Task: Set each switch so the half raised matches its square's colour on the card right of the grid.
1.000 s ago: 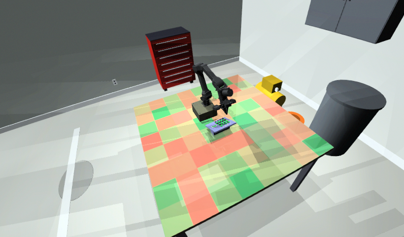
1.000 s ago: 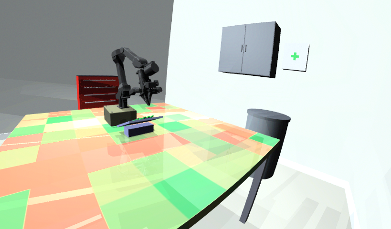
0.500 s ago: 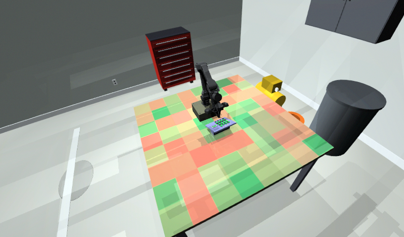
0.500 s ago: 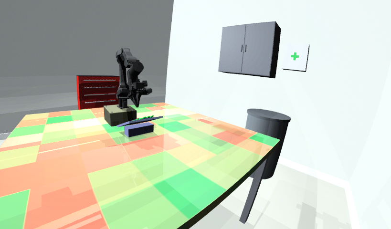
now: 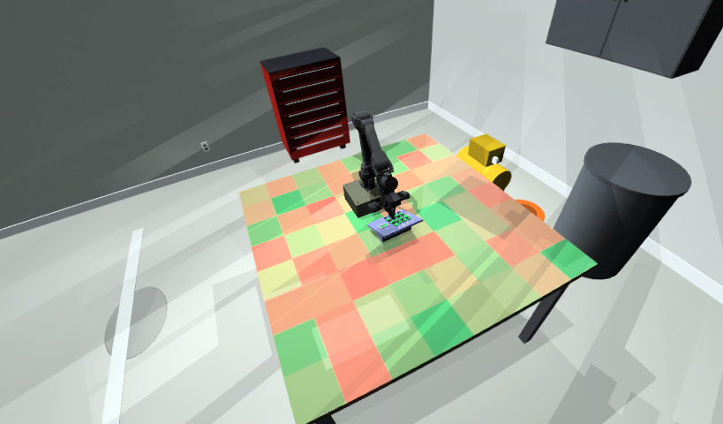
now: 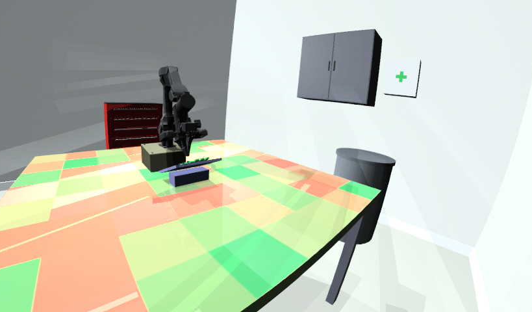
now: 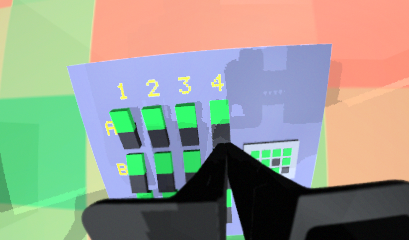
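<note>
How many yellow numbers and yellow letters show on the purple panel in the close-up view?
Yellow numbers: 4
Yellow letters: 2
Total: 6
The shut end effector hides the nearer part of the panel.

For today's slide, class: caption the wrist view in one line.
Shut gripper poised at switch A4 on the lilac panel, beside the card.
</note>
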You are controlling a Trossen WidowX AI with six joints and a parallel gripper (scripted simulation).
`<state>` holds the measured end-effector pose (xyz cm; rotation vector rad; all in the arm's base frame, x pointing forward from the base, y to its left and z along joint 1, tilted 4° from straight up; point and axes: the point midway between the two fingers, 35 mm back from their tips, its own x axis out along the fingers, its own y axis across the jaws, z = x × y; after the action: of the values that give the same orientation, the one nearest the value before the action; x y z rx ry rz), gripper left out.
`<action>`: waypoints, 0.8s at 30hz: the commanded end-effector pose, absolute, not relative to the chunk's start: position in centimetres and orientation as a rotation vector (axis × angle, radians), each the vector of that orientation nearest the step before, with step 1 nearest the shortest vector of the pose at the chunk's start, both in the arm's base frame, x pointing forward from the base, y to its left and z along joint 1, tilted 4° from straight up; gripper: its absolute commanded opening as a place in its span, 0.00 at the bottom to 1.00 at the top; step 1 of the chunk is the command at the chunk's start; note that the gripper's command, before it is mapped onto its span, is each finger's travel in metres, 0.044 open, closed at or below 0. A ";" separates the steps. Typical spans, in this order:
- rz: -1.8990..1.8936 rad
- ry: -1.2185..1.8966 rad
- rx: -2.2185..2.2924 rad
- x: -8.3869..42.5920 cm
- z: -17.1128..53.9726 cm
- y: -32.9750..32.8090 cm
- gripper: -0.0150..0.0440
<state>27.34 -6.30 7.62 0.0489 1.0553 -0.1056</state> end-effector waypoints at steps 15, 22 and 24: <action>-0.101 1.054 0.047 28.1 6.2 -6.3 0.25; -0.101 1.054 0.047 28.1 6.2 -6.3 0.25; -0.101 1.054 0.047 28.1 6.2 -6.3 0.25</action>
<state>28.03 -6.35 6.16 0.0467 1.0562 -0.1014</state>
